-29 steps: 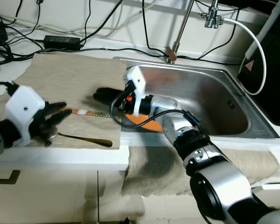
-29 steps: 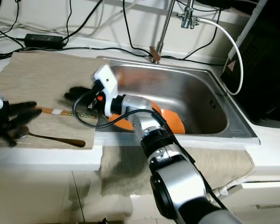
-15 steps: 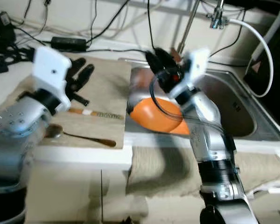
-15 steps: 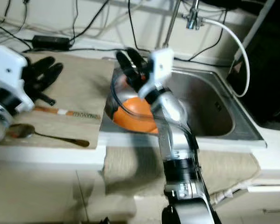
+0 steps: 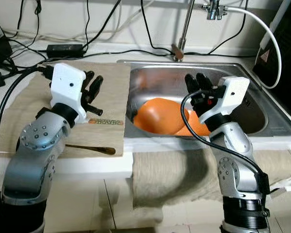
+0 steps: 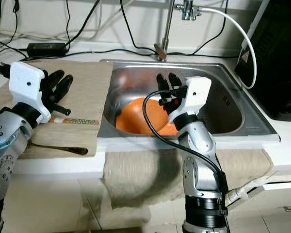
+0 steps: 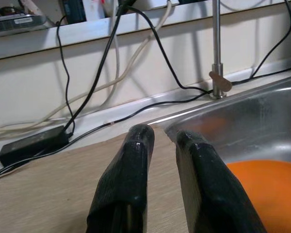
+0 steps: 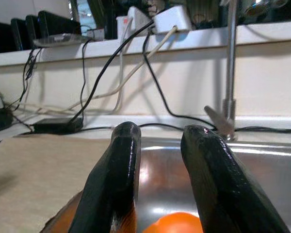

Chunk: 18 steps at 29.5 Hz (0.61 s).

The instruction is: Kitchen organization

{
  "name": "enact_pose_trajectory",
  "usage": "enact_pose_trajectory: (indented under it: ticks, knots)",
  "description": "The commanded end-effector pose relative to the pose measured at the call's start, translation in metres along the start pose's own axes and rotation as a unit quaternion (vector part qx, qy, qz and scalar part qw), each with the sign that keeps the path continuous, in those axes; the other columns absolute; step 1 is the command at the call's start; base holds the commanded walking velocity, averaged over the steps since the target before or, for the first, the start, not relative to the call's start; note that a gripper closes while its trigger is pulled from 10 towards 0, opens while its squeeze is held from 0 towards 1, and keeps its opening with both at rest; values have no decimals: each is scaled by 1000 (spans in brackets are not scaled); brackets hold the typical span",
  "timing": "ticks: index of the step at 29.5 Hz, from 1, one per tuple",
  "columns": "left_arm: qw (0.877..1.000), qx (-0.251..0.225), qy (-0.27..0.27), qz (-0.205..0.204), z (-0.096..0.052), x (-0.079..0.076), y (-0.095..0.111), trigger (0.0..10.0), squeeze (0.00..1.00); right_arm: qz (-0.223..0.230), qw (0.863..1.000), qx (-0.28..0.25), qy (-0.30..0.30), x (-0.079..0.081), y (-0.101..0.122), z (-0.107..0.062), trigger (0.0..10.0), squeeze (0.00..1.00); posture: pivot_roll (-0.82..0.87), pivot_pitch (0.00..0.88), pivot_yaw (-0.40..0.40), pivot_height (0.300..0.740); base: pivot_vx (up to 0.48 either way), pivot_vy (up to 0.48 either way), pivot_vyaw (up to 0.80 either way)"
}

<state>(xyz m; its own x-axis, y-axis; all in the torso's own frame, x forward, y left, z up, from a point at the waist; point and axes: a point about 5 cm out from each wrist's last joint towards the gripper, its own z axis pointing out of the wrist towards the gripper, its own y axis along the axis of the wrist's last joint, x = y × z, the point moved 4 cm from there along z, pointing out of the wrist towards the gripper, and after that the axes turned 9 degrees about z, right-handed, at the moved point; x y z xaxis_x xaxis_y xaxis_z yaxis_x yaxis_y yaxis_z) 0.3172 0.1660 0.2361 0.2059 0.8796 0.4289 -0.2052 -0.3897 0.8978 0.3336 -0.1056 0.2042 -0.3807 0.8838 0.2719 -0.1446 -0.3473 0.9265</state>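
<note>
While our left hand hovers over the mat with fingers slightly spread and empty, our right hand hangs above the sink, also parted and empty. Orange bowls lie in the sink; a spoon rests on the mat.

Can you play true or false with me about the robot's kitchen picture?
1. An orange bowl lies in the sink. True.
2. The right gripper is holding the spoon. False: it is open and empty, raised over the sink; the spoon lies on the cloth.
3. Both grippers are open. True: the left gripper is open too, above the cloth.
4. The tap is running water. False: no water shows coming out of the tap.
5. The spoon is inside the sink. False: it lies on the cloth, near the counter's front edge.
</note>
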Motion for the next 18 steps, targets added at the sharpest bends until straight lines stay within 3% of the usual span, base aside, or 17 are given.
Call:
enact_pose_trajectory:
  ticks: [1,18]
  knots:
    - [1000,-9,-2,4,-1,-4,5,10000,0,-5,1000,10,4,3,1,-1,10000,0,0,0,-46,740,0,270,0]
    - [1000,-10,4,8,-6,-2,6,10000,0,12,999,37,16,13,-9,-2,10000,0,12,0,-65,740,0,315,0]
